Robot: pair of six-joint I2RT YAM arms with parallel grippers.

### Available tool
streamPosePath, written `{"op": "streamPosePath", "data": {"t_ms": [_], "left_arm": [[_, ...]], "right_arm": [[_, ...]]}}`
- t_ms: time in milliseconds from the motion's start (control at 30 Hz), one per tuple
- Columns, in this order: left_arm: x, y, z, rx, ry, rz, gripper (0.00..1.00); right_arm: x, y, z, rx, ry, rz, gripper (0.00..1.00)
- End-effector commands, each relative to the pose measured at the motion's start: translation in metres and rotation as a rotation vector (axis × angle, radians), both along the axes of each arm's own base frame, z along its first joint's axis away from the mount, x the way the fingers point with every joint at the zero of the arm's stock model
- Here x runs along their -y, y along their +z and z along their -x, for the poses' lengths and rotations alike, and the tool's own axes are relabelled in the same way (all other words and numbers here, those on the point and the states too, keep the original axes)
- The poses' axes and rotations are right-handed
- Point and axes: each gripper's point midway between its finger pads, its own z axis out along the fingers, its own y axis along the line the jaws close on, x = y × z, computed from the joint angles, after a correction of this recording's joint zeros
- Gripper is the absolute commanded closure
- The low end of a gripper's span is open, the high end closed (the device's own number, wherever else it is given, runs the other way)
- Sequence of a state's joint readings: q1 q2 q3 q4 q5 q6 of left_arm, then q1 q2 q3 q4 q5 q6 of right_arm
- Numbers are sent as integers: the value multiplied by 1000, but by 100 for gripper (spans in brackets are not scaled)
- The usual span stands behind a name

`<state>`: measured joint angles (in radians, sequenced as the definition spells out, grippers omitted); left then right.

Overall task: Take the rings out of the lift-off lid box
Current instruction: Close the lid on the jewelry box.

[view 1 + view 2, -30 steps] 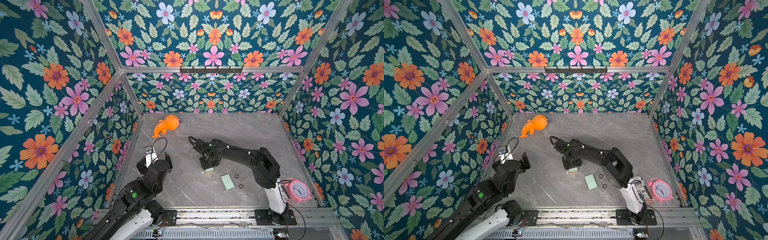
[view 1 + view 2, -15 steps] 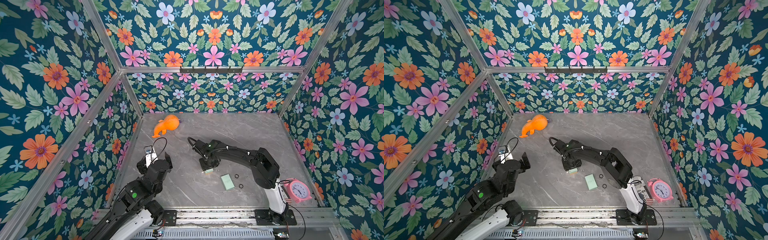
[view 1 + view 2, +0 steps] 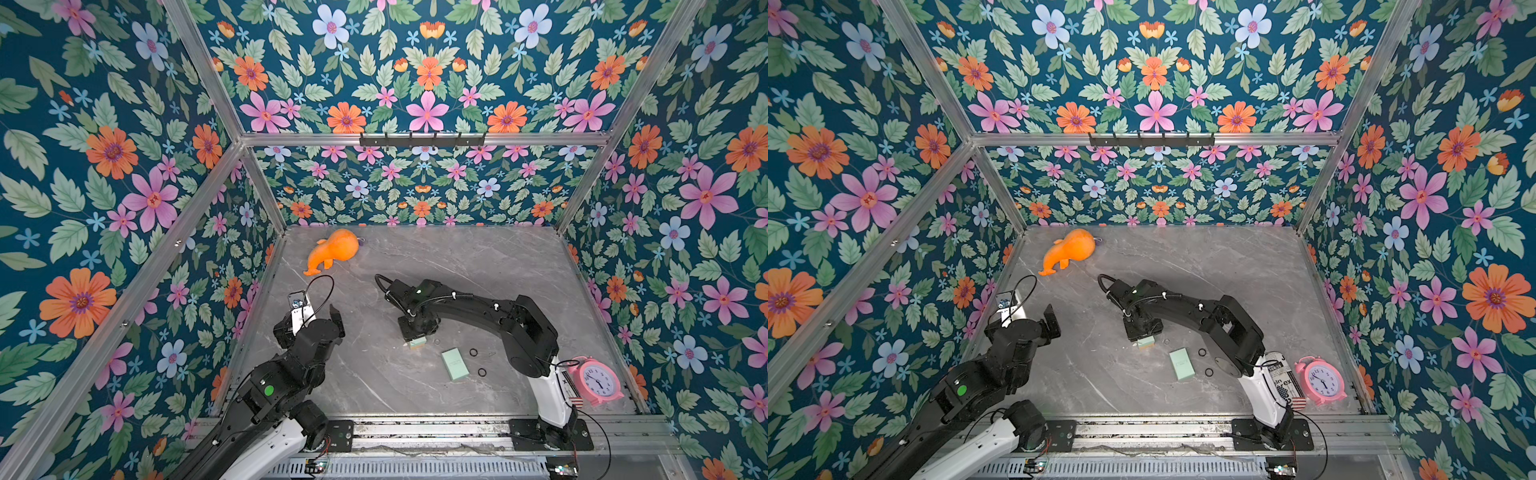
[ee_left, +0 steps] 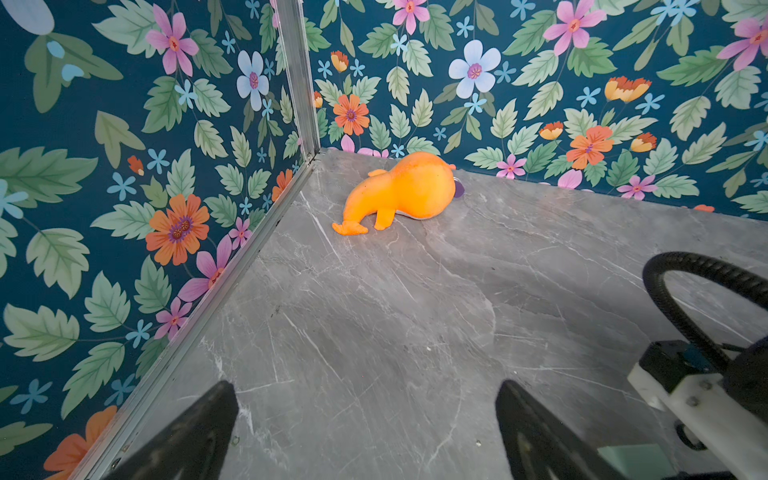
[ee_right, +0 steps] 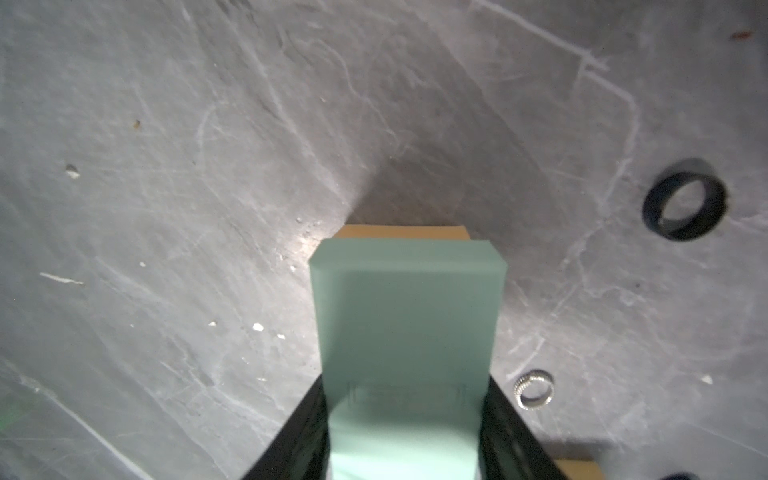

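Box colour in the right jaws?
The box is mint green with a tan edge; right wrist view shows it best.

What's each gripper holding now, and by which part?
The right gripper is shut on the mint-green rectangular box, clamped across its two opposite side walls near one end. The left gripper is open, holding nothing.

A: Fig. 1, tally by kind. Box pieces?
B: Two: the flat mint-green box piece (image 3: 455, 364), our landmark, and a second mint-green box piece (image 3: 417, 343) near it.
A: Rings?
B: Three: one black ring (image 3: 473, 353) and another black ring (image 3: 482, 372), both just beside the landmark on its clock side; one silver ring (image 5: 534, 390).
A: Remainder?
B: One orange plush toy (image 3: 332, 251), well apart from the landmark; one pink alarm clock (image 3: 596, 380); two robot arms, the left arm (image 3: 291, 374) and the right arm (image 3: 498, 316).
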<state>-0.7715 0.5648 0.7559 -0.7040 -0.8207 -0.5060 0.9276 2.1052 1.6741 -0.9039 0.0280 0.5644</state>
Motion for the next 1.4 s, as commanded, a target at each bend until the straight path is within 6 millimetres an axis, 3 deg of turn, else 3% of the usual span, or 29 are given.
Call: {"op": "streamPosePath", "data": {"t_ms": [0,733,1033,1367], "left_arm": [[0,2,-1,8,2,-1,1],[-1,2,-1,8,4,-1,1],[-1,2,-2,6,6,-3,0],[-1,2,-2,6,5,-3,0]], "right_arm": [[2,6,2,6,3,11,56],[2,-3,3,-8,7,31,55],[0,11,3,14,9,-1,55],[-1,2,4,-8,14,8,55]]}}
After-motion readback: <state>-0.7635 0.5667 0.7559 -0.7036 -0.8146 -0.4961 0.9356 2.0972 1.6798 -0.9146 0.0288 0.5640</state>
